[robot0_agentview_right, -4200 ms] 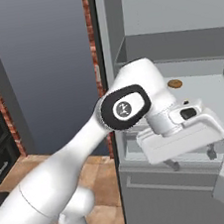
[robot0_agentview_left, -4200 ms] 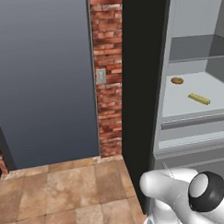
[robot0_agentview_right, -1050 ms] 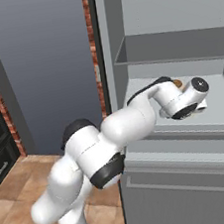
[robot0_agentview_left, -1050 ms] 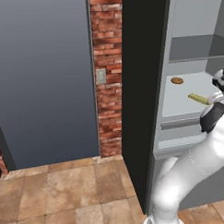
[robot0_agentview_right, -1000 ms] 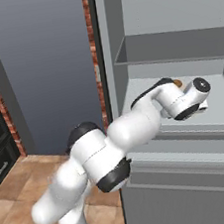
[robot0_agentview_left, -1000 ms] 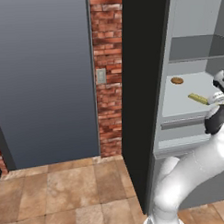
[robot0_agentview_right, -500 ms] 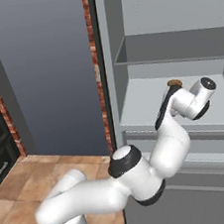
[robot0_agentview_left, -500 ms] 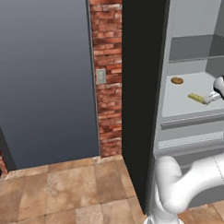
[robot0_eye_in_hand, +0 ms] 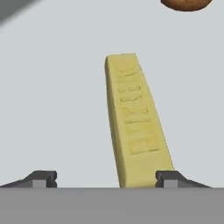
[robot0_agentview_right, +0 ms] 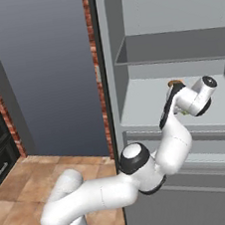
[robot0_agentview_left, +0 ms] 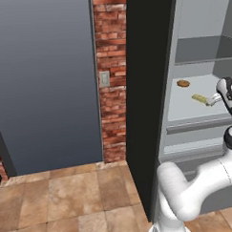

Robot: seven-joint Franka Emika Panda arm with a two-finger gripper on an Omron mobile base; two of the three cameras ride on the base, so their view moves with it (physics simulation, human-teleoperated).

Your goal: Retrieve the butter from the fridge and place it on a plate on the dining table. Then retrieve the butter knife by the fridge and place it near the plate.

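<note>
Inside the open fridge (robot0_agentview_left: 197, 62), on its pale grey middle shelf (robot0_agentview_left: 184, 105), the butter (robot0_eye_in_hand: 133, 120) lies flat as a long yellow stick. In the left base view it rests near the middle of the visible part of that shelf (robot0_agentview_left: 200, 99), roughly midway between back and front edge. A small round brown food item (robot0_agentview_left: 183, 83) sits on the same shelf, farther back and a little left of the butter, clearly apart from it; in the hand view it peeks in at the top edge (robot0_eye_in_hand: 186, 3).

The white arm (robot0_agentview_right: 119, 184) rises from the base and bends up into the fridge, with the hand (robot0_agentview_right: 195, 98) hovering over the shelf. In the left base view the pincer (robot0_agentview_left: 213, 100) reaches in from the right edge, its tip just beside the near end of the butter.

In the hand view the pincer (robot0_eye_in_hand: 106, 178) stands open: its two dark finger tips (robot0_eye_in_hand: 41, 177) are set wide apart at the bottom. The butter's near end lies between them, close against the right tip, with a broad stretch of bare shelf between it and the left tip. Whether the right tip touches the stick I cannot tell. The stick runs away from the hand, leaning slightly leftward toward its far end.

Left of the fridge stand a brick pillar (robot0_agentview_left: 111, 75) with a small wall plate (robot0_agentview_left: 104, 79) and a wide dark grey panel (robot0_agentview_left: 45, 83), above a brown tiled floor (robot0_agentview_left: 69, 201).
</note>
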